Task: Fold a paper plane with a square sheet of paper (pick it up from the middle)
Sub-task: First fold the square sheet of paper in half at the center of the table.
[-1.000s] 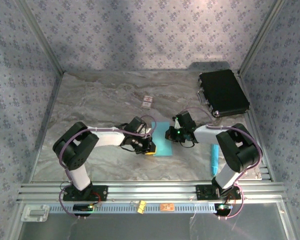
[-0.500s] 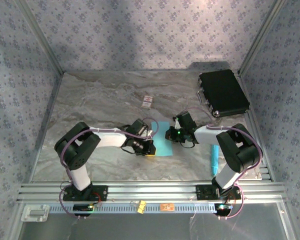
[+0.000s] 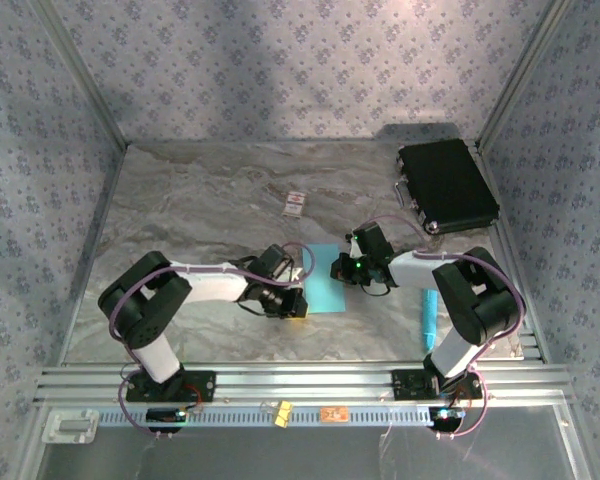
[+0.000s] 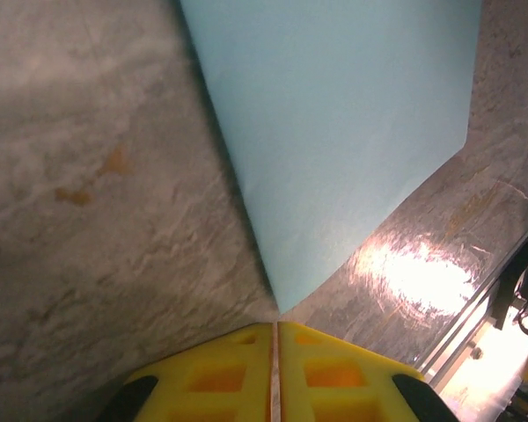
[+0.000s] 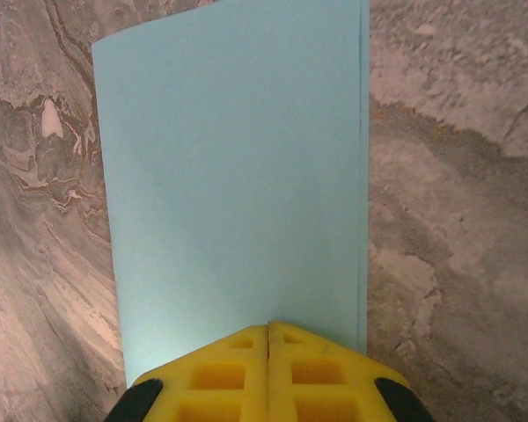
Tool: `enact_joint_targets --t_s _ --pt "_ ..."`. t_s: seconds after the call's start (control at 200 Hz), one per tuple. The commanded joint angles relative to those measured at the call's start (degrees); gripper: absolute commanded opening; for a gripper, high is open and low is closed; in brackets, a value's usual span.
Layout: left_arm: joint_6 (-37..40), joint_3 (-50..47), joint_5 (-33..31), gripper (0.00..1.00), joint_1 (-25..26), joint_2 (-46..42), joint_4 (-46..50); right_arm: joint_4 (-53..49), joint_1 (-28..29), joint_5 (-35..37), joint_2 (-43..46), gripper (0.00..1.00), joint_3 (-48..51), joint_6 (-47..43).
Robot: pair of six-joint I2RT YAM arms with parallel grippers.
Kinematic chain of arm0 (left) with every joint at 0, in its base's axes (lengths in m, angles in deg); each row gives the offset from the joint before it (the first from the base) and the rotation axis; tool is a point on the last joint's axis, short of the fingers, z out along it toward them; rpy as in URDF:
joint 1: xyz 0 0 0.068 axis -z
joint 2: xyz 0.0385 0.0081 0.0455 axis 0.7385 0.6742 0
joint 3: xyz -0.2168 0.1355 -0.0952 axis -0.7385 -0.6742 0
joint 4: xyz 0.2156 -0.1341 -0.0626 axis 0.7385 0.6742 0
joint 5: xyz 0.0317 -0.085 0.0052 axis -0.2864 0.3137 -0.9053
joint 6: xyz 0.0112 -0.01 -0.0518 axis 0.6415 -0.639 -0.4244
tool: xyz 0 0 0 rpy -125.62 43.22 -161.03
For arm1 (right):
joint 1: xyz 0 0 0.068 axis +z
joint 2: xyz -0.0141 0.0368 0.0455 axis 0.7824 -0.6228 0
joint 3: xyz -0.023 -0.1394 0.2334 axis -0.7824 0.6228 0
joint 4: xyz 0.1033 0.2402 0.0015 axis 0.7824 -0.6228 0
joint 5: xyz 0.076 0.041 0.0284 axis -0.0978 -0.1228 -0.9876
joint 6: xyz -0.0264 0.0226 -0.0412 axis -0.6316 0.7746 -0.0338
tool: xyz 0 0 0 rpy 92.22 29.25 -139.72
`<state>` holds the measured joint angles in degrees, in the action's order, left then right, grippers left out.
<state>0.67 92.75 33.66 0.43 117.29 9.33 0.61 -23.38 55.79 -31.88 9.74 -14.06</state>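
Grey marbled tabletop (image 3: 200,200), patterned walls on three sides.

Top view:
- Thin light-blue sheet of paper (image 3: 325,280) lies flat between the two sets of jaws.
- Left gripper (image 3: 292,303) sits at its near left corner, right gripper (image 3: 340,268) against its right edge.
- Over the last second the left gripper has slid back along the sheet's left side to that corner, with its arm stretching lower. The sheet and the right gripper have not shifted.
- My read: a pressing pass along that edge is ending. The sheet is a plain oblong, with no pointed nose yet, so the task is at an early stage.
- Well off to the side are a black hard case (image 3: 447,187) and a slim cyan stick (image 3: 430,318); a small white card lies just beyond the sheet's far edge.

Left wrist view:
- Yellow fingertips are nearly closed, a narrow gap left, with nothing visible between them.
- The sheet's corner (image 4: 334,132) ends just ahead of the tips. A shadow under its left edge suggests it sits slightly lifted.
- Whether corner and tips touch I cannot tell.

Right wrist view:
- Yellow tips are clenched.
- The sheet (image 5: 238,176) stretches straight ahead of them, its near edge hidden beneath.
- A doubled line down the right edge suggests two layers.
- Whether the tips pinch or merely press I cannot tell.
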Motion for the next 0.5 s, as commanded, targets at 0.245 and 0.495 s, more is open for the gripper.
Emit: enact_joint_targets --t_s 0.245,0.495 --pt "1.9 -1.6 -5.1 0.16 -9.6 -13.6 2.7 -8.7 1.5 -1.9 2.3 0.11 -4.8 -4.5" --pt "1.4 12.4 1.8 0.16 -14.9 -0.5 0.7 -14.4 0.8 6.7 11.2 0.31 -5.0 -0.1"
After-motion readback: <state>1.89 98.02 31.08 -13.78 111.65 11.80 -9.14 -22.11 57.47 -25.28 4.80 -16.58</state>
